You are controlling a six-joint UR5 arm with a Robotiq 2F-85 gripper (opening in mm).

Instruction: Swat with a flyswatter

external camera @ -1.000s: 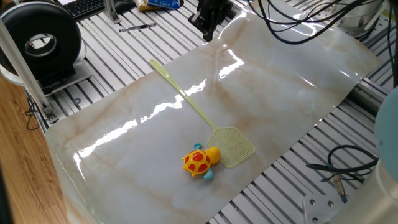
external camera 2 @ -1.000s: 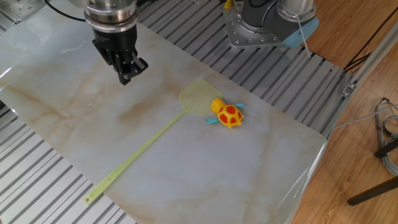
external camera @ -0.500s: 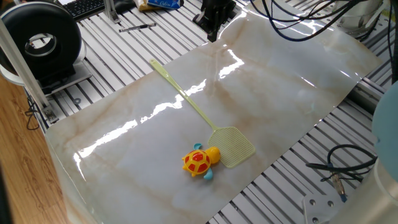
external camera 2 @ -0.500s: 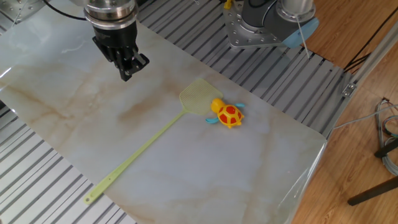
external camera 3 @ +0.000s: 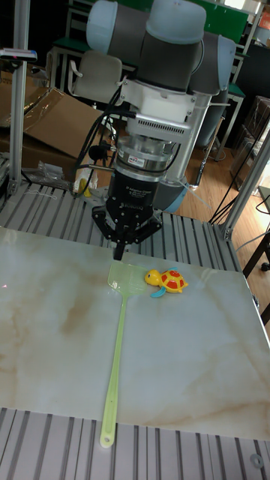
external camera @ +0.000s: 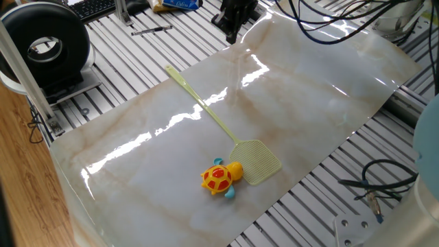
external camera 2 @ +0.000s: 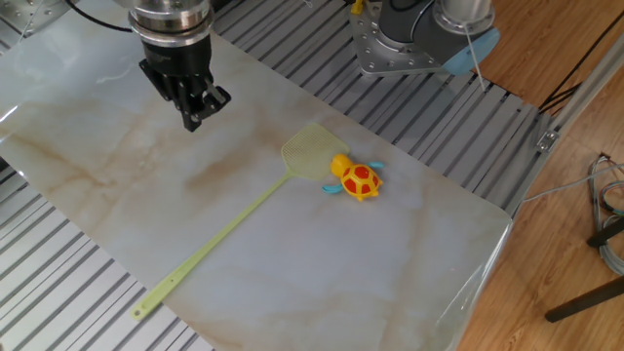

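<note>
The pale yellow-green flyswatter [external camera: 257, 162] lies flat on the marble sheet, its thin handle running to the far left. Its mesh head [external camera 2: 309, 153] touches the orange-and-yellow turtle toy [external camera 2: 359, 180]. My gripper [external camera 2: 192, 115] hangs above the sheet, well away from the handle and off to the side of the head, fingers pressed together with nothing between them. In the tall fixed view the gripper [external camera 3: 118, 253] appears just above the flyswatter head [external camera 3: 126, 280], with the turtle [external camera 3: 172, 281] to its right. In one fixed view the gripper [external camera: 230, 33] is at the far top edge.
A black round device [external camera: 45, 44] stands at the left on the slatted table, with a pen [external camera: 152, 29] and keyboard behind it. Loose cables [external camera: 374, 185] lie at the right. The arm's base [external camera 2: 414, 37] is beyond the sheet's far edge.
The gripper has only shifted slightly above the sheet. The flyswatter and the turtle have not moved.
</note>
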